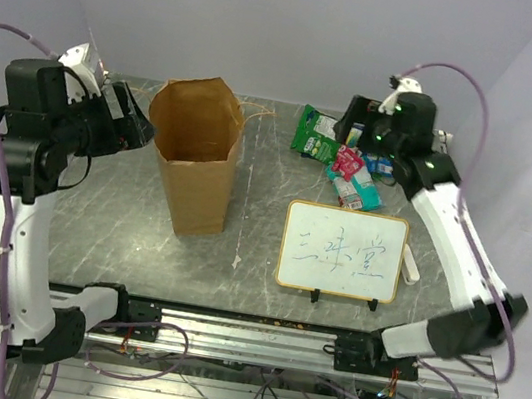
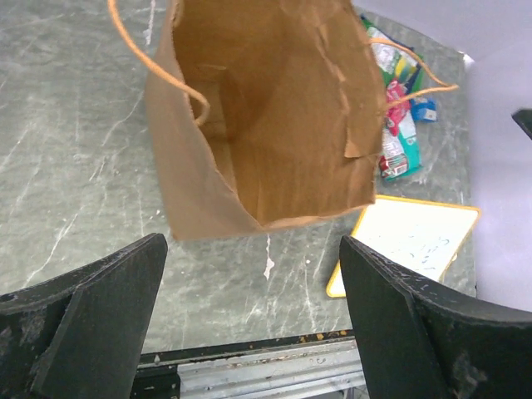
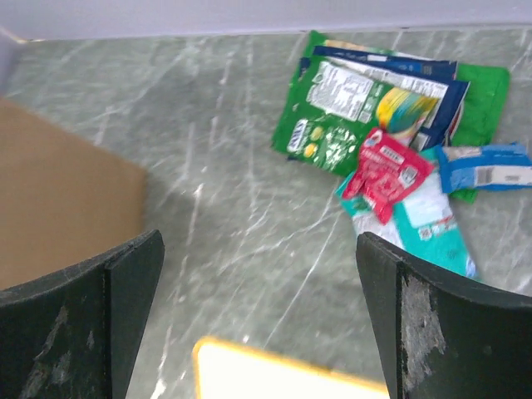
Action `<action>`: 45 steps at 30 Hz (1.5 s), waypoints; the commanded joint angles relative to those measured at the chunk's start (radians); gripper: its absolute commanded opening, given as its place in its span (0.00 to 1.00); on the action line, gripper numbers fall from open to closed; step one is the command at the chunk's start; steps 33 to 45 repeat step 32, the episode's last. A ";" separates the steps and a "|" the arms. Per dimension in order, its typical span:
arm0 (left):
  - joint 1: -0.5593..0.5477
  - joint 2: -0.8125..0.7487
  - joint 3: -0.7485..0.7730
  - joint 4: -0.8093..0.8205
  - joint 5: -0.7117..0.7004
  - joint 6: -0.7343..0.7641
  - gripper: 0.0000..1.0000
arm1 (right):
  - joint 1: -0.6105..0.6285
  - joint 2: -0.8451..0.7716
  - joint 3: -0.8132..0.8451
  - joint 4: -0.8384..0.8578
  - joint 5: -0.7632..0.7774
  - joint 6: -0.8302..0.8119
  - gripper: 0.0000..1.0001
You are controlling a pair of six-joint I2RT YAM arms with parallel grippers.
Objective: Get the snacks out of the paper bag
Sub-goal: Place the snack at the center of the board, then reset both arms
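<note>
While both arms hang over the surface [image 1: 264, 209], the right gripper [image 3: 258, 241] is spread wide with nothing between its fingers. It sits at the back right, close to the snacks [image 1: 344, 156].

Snacks lie in one loose pile on the surface, outside the paper bag [image 1: 197, 158]:
- green bag [image 3: 332, 108] flat, label side up, furthest back
- pink-red packet [image 3: 384, 170] on top, overlapping the green bag's near edge and the teal pouch [image 3: 428, 229] under it
- blue pouch [image 3: 486, 165] just right of the pink-red one, touching the pile

Left gripper [image 2: 251, 243] is also fully spread and holds nothing. It is raised at the back left, beside the paper bag's upper left edge, with a gap to the paper in the wrist view.

Paper bag stands upright left of centre, mouth open (rim slightly crumpled). String handles [image 2: 137, 50] hang loose off both sides; the right one droops toward the snacks.

Whiteboard [image 1: 342, 252], orange-framed with blue handwriting, stands on small black feet at the near right. It is in front of the pile and well apart from the paper bag.
</note>
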 commanded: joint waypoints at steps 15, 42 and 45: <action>-0.304 -0.157 0.216 0.162 -0.039 0.125 1.00 | -0.006 -0.548 0.295 -0.482 -0.035 0.136 1.00; -0.304 -0.217 0.143 0.283 -0.157 -0.074 0.99 | -0.007 -0.564 0.315 -0.436 0.111 0.147 1.00; -0.304 -0.217 0.143 0.283 -0.157 -0.074 0.99 | -0.007 -0.564 0.315 -0.436 0.111 0.147 1.00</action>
